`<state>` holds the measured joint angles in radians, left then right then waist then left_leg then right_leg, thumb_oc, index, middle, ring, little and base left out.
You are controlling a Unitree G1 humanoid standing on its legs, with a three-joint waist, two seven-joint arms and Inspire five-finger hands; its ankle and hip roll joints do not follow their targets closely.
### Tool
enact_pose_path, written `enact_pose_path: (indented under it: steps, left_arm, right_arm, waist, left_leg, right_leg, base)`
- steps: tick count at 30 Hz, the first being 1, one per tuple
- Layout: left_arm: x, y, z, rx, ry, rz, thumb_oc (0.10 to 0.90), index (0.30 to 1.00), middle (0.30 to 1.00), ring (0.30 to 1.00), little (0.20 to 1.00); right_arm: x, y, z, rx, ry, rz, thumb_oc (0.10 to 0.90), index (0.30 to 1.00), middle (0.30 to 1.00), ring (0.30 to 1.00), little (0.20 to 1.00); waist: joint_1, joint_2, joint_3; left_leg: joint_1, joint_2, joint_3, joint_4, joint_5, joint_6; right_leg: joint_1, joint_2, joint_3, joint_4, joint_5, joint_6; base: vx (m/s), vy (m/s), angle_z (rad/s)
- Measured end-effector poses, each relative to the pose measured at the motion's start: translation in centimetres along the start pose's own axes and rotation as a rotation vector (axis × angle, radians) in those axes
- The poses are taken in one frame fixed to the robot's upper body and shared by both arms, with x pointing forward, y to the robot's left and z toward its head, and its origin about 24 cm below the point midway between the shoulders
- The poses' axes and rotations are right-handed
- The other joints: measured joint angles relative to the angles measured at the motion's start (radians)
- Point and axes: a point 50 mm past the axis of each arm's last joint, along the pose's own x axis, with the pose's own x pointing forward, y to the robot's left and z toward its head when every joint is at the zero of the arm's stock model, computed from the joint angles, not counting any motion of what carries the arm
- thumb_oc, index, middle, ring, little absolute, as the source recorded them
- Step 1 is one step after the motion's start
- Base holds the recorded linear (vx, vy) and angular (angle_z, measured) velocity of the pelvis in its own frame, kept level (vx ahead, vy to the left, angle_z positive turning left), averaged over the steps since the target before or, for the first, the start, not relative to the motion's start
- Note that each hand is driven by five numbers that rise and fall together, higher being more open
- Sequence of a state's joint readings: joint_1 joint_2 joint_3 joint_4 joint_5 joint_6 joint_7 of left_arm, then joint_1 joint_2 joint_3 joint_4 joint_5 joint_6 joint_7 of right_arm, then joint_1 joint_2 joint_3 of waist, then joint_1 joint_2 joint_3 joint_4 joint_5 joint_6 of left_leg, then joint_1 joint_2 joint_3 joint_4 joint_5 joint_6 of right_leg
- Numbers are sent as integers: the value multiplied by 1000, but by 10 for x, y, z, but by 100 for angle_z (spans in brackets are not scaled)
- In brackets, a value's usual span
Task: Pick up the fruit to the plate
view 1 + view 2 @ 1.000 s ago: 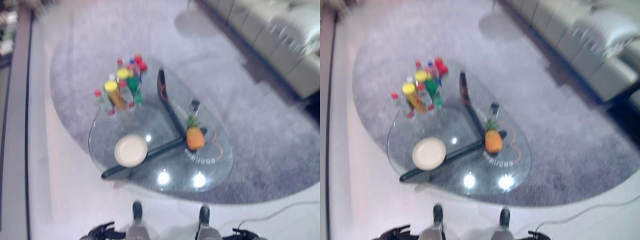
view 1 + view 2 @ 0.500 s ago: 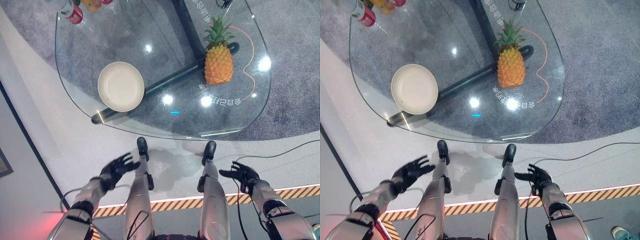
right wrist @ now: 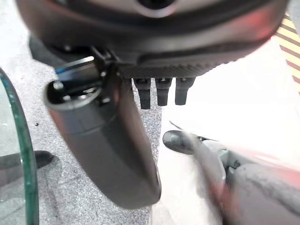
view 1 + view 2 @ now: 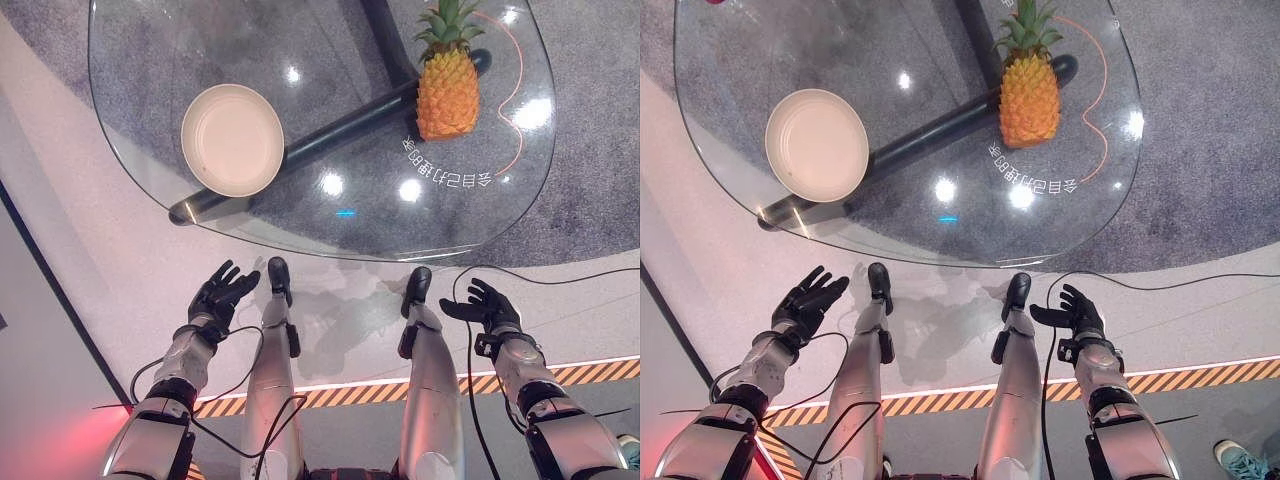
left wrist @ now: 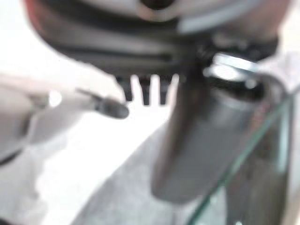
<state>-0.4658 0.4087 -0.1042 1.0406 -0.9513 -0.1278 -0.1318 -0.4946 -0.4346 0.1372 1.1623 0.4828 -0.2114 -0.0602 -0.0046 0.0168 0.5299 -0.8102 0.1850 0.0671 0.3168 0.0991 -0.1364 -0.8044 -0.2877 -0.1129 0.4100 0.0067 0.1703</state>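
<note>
Lying on its side on the glass desk (image 4: 200, 130), the pineapple (image 4: 446, 92) is seen at the right side, untouched by either hand.

The desk is set on a grey rug (image 4: 590, 150), with a dark tubular base (image 4: 330, 140) visible through the glass. The pineapple is placed well apart from the empty cream plate (image 4: 232, 139), which lies toward the left. Below the desk's near edge, the left hand (image 4: 222, 296) and right hand (image 4: 487, 306) are held over the pale floor (image 4: 90, 260), fingers spread and nothing grasped.

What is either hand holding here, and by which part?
Nothing: left hand and right hand hang open, short of the table; pineapple lies untouched.
</note>
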Motion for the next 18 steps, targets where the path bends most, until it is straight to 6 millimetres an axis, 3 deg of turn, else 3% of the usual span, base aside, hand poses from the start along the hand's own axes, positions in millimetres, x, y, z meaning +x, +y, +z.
enact_pose_path:
  steps: [18]
  left_arm:
    - [-1,0,1,0,-29,10,800,900,900,900,900]
  right_arm:
    - [-2,-1,1,7,-49,-29,800,900,900,900,900]
  waist:
    - [-1,-1,0]
  left_leg:
    - [-45,0,-5,22,-4,-3]
  right_leg:
    - [-54,3,12,31,-1,-6]
  base:
    - [10,-3,-1]
